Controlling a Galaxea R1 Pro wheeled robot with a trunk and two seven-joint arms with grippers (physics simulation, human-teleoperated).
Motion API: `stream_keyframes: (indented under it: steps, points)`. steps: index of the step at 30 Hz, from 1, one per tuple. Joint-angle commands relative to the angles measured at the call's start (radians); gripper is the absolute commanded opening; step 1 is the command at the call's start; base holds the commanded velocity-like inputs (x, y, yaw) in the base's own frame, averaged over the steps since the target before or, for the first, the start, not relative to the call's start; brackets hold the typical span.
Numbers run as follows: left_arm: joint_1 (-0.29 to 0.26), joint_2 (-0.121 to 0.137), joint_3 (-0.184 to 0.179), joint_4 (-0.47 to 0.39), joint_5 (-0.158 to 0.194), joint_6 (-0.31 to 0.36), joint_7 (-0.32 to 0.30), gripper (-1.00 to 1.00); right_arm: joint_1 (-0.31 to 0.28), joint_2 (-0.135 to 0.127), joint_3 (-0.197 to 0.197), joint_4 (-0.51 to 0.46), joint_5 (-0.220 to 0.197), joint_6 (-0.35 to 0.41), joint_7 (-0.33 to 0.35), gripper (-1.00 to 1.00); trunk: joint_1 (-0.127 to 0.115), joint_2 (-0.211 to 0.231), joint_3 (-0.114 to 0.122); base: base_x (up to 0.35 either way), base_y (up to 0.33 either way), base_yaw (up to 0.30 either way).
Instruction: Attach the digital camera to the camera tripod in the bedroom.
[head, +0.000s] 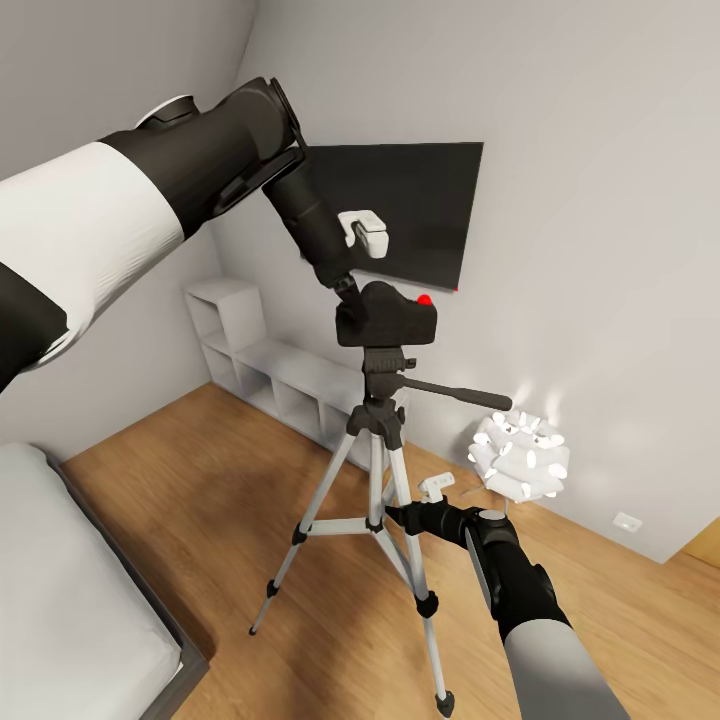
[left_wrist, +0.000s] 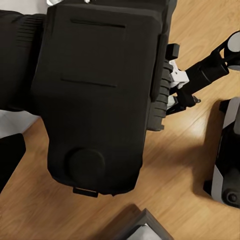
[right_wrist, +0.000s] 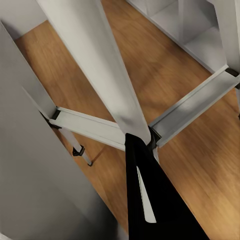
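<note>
The digital camera (head: 392, 316), a small black box with a red dot, sits right on top of the camera tripod's black head (head: 385, 365). My left gripper (head: 348, 290) is shut on the camera's left side. In the left wrist view the camera (left_wrist: 100, 90) is seen from above, with my right arm beyond it. The camera tripod (head: 375, 470) stands upright on the wood floor on silver legs. My right gripper (head: 403, 518) is low down, shut around a tripod leg at the centre brace. One black finger (right_wrist: 145, 200) shows against the silver legs (right_wrist: 95, 75).
A large black wall screen (head: 410, 205) hangs behind the tripod. A low white shelf unit (head: 255, 365) runs along the wall. A white-ball lamp (head: 520, 455) stands right of the tripod. The grey-framed bed (head: 70, 600) lies at the lower left.
</note>
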Motion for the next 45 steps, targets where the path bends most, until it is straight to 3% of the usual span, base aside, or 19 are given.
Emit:
stream_keyframes:
  steps: [1, 8, 11, 12, 13, 15, 16, 18, 19, 23, 29, 32, 36, 41, 44, 45]
  points:
    - [-0.003, 0.0, -0.008, 0.001, 0.01, 0.011, 0.0, 1.0, -0.001, 0.002, -0.006, -0.001, 0.015, 0.004, 0.009, -1.0, 0.001, -0.002, -0.002, 0.0, 0.0, 0.0]
    - [-0.003, 0.002, 0.019, 0.007, 0.014, 0.014, 0.002, 1.0, -0.001, 0.002, -0.006, -0.001, 0.015, 0.004, 0.009, -1.0, 0.001, -0.002, -0.002, 0.0, 0.0, 0.0]
    - [-0.003, 0.014, 0.079, 0.012, 0.015, 0.016, 0.012, 1.0, -0.001, 0.002, -0.006, -0.001, 0.015, 0.004, 0.01, -1.0, 0.001, -0.002, -0.002, 0.0, 0.0, 0.0]
    - [-0.003, 0.019, 0.102, 0.013, 0.015, 0.016, 0.019, 1.0, -0.001, 0.002, -0.006, -0.001, 0.015, 0.004, 0.01, -1.0, 0.001, -0.002, -0.002, 0.0, 0.0, 0.0]
    - [-0.003, 0.032, 0.156, 0.013, 0.016, 0.017, 0.039, 1.0, -0.001, 0.002, -0.006, -0.001, 0.015, 0.004, 0.01, -1.0, 0.001, -0.002, -0.002, 0.0, 0.0, 0.0]
    - [-0.003, 0.048, 0.218, 0.014, 0.016, 0.018, 0.065, 1.0, -0.001, 0.002, -0.006, -0.001, 0.015, 0.004, 0.01, -1.0, 0.001, -0.002, -0.002, 0.0, 0.0, 0.0]
    - [-0.003, 0.066, 0.281, 0.017, 0.018, 0.019, 0.093, 1.0, -0.001, 0.002, -0.006, -0.001, 0.015, 0.004, 0.01, -1.0, 0.001, -0.002, -0.002, 0.0, 0.0, 0.0]
    - [-0.002, 0.084, 0.336, 0.023, 0.02, 0.02, 0.122, 1.0, -0.001, 0.002, -0.006, -0.001, 0.015, 0.004, 0.01, -1.0, 0.001, -0.002, -0.002, 0.0, 0.0, 0.0]
    - [-0.001, 0.1, 0.383, 0.033, 0.022, 0.022, 0.145, 1.0, -0.001, 0.002, -0.006, -0.001, 0.015, 0.004, 0.01, -1.0, 0.001, -0.002, -0.002, 0.0, 0.0, 0.0]
    - [0.006, 0.127, 0.453, 0.065, 0.031, 0.035, 0.177, 1.0, -0.001, 0.002, -0.006, -0.001, 0.016, 0.003, 0.011, -1.0, 0.001, -0.002, -0.002, 0.0, 0.0, 0.0]
    - [0.037, 0.161, 0.48, 0.175, 0.043, 0.074, 0.198, 1.0, -0.001, 0.002, -0.006, -0.001, 0.016, 0.003, 0.012, -1.0, 0.001, -0.002, -0.002, 0.0, 0.0, 0.0]
    - [0.057, 0.161, 0.482, 0.244, 0.044, 0.092, 0.22, 1.0, -0.001, 0.002, -0.006, -0.001, 0.016, 0.003, 0.011, -1.0, 0.001, -0.002, -0.002, 0.0, 0.0, 0.0]
    - [0.141, 0.154, 0.484, 0.36, 0.043, 0.105, 0.293, 1.0, -0.001, 0.002, -0.006, -0.001, 0.017, 0.003, 0.012, -1.0, 0.001, -0.002, -0.002, 0.0, 0.0, 0.0]
    - [0.244, 0.152, 0.489, 0.398, 0.048, 0.096, 0.371, 1.0, -0.001, 0.002, -0.006, -0.001, 0.017, 0.002, 0.012, -1.0, 0.001, -0.002, -0.002, 0.0, 0.0, 0.0]
    - [0.296, 0.153, 0.493, 0.414, 0.069, 0.063, 0.419, 1.0, -0.001, 0.002, -0.005, -0.001, 0.017, 0.002, 0.011, -1.0, 0.001, -0.002, -0.002, 0.0, 0.0, 0.0]
    - [0.319, 0.153, 0.495, 0.42, 0.092, 0.04, 0.44, 1.0, -0.001, 0.002, -0.005, -0.001, 0.017, 0.002, 0.011, -1.0, 0.001, -0.002, -0.002, 0.0, 0.0, 0.0]
